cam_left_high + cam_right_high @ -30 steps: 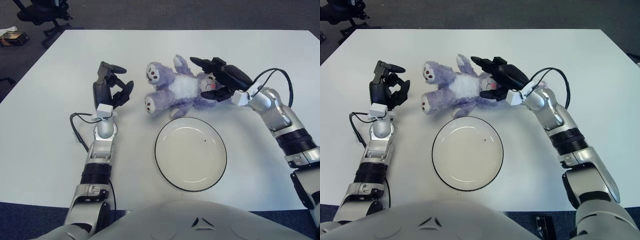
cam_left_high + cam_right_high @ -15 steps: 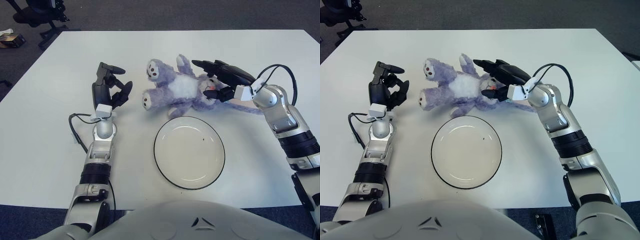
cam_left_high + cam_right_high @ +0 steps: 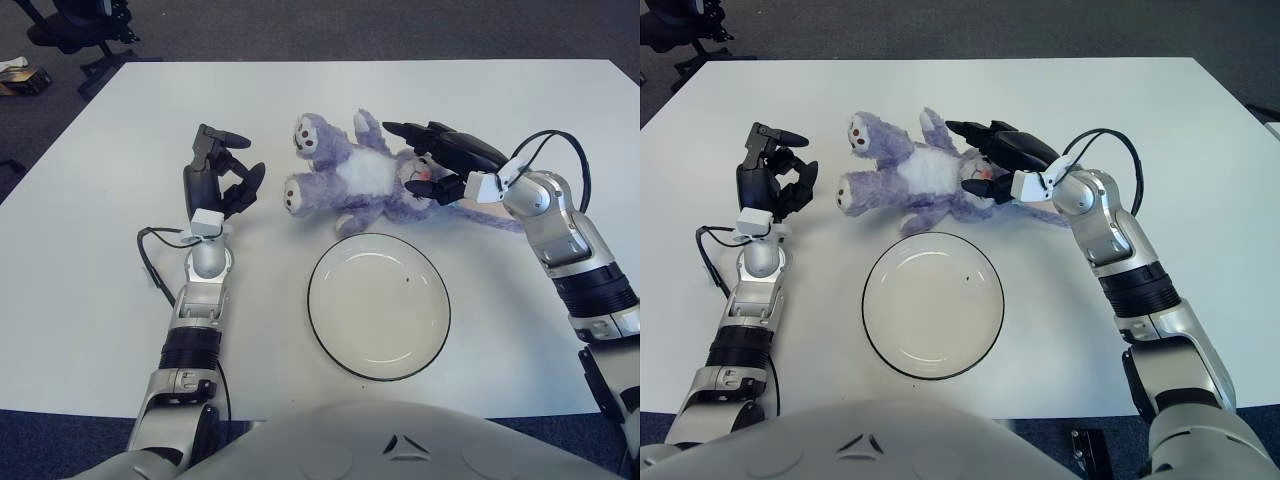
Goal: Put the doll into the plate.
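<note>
A purple plush doll (image 3: 358,180) lies on its back on the white table (image 3: 90,290), feet to the left and head to the right. My right hand (image 3: 441,162) is at the doll's head, long fingers stretched over the top and thumb below the face, loosely bracketing it without a closed grip. An empty white plate (image 3: 350,330) with a dark rim sits just in front of the doll, toward me. My left hand (image 3: 221,172) is raised to the left of the doll's feet, a short gap away, fingers loosely bent and holding nothing.
Cables run along both forearms. Beyond the table's far left corner stand an office chair base (image 3: 85,40) and a small box (image 3: 22,78) on the dark floor. Bare tabletop extends to the left, the right and behind the doll.
The doll has shifted and turned a little to the left. My right hand has turned slightly at its head, the fingers spread as before. The left hand has stayed put.
</note>
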Controlling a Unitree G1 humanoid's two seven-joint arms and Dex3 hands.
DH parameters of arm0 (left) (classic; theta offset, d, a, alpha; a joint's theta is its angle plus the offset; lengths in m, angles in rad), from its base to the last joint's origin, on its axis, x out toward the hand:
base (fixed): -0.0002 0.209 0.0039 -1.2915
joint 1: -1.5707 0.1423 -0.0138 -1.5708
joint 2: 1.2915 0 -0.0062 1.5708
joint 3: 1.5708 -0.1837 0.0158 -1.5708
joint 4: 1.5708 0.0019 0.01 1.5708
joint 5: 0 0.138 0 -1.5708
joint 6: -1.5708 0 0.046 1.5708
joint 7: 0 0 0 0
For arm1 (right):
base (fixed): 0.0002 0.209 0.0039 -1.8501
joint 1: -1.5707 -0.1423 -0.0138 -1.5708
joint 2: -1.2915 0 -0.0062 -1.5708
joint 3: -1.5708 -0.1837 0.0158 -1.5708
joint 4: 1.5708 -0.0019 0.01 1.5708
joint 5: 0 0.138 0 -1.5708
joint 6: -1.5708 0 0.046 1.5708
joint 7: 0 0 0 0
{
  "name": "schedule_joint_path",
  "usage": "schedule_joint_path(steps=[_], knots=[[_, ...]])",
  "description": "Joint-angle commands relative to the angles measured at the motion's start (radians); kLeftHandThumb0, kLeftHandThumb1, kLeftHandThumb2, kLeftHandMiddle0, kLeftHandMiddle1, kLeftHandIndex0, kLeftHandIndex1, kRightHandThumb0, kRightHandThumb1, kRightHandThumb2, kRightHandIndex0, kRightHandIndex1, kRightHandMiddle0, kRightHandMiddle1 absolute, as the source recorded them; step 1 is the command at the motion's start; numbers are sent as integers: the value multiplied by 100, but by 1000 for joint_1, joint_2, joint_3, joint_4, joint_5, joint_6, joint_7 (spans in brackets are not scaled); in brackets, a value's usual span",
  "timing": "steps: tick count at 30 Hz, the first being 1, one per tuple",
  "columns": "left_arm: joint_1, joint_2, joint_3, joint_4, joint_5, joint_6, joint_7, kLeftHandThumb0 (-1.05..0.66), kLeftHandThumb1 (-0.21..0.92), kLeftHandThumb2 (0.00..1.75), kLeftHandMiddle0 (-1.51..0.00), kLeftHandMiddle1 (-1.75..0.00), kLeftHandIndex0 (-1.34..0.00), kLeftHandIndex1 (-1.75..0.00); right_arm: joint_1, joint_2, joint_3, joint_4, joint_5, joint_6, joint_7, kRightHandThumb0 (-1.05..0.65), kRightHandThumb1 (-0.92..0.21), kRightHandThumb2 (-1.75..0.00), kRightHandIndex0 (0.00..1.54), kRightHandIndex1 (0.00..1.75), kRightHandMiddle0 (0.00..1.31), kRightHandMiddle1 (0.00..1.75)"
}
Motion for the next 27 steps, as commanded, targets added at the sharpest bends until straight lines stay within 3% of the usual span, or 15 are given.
schedule_joint_path(steps=[1,4,8,14,27], knots=[[91,14,-11,75,21,-51,-20,-39,89,7,-56,-32,-19,-47,12,5,-8,13,-13,-10,1,-105,-92,-85,1,0,5,1],[91,52,-14,77,158,-81,41,-68,90,2,-48,-8,-14,-21,14,6,-9,18,-15,-15,-2,-105,-92,-85,2,1,5,1],[94,70,-19,64,242,-90,81,-81,91,1,-40,-2,-13,-11,11,8,-7,32,-19,-25,-7,-105,-92,-85,2,1,6,2],[108,82,-32,22,276,-84,89,-85,92,0,-34,0,-13,-8,5,7,-2,51,-38,-36,-10,-105,-92,-85,3,1,6,2],[124,87,-48,-23,302,-46,97,-88,92,1,-23,0,-12,-4,3,0,32,83,-189,-52,-55,-104,-92,-83,4,1,8,2]])
